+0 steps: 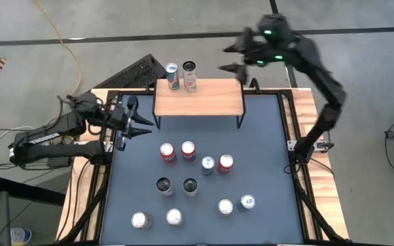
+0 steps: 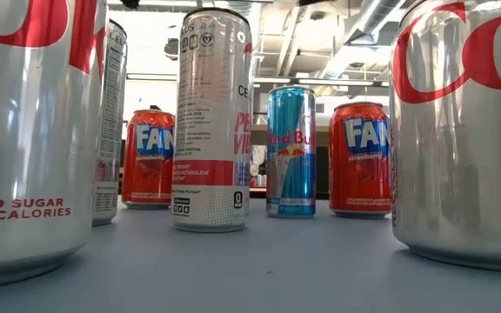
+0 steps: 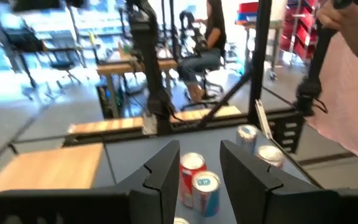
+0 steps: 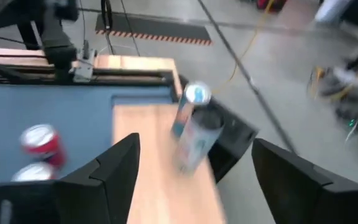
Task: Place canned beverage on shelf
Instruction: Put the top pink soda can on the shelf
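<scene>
on shelf (image 1: 204, 100): two cans (image 1: 182, 76) | right gripper (image 1: 237, 58) jaws wide, empty, beside shelf

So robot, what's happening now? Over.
Right hand open, empty, beside the shelf. Left hand open, waiting at table's left edge. Two cans shelved. Nothing blocking.

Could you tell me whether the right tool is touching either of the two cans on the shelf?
Apart. In the high view, the open right tool is clear of the two cans, with bare shelf between them.
</scene>
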Controlling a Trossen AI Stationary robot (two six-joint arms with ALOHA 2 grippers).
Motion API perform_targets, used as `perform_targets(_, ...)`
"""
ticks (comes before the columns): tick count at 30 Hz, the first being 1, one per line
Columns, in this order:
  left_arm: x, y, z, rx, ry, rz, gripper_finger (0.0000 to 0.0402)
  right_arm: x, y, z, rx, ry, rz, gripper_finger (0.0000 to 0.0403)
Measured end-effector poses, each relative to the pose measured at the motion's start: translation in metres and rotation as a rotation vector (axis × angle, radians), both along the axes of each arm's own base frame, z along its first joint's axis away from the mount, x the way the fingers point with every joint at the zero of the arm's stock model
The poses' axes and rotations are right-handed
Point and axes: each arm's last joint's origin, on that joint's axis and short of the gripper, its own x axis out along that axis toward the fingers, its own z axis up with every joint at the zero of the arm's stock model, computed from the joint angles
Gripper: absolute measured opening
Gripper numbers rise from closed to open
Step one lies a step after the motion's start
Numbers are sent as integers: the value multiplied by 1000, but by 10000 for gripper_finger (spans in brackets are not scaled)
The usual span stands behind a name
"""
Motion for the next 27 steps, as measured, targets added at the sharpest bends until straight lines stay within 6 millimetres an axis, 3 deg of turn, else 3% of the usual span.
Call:
perform_targets(4,-4,-1,1,-21,-8,-1,107,-27,31,-9,114,45,-19,290)
perform_targets(7,-2,-1,0,-51,7,0,107,-16,45,-32,89,2,-5,290)
perform_targets(10,-1,0,0,-72,14,-1,107,6,49,-76,6,-54,17,290)
perform_targets(14,-2,-1,0,-95,14,-2,107,17,38,-139,2,-185,-26,286)
perform_targets(18,-2,-1,0,-96,14,-2,107,20,18,-172,4,-372,-97,271)
perform_targets(22,-2,0,-1,-98,20,2,107,40,3,-205,68,-312,-89,233)
perform_targets(27,-1,1,-2,-97,31,38,107,58,-9,-213,53,-287,-79,143)
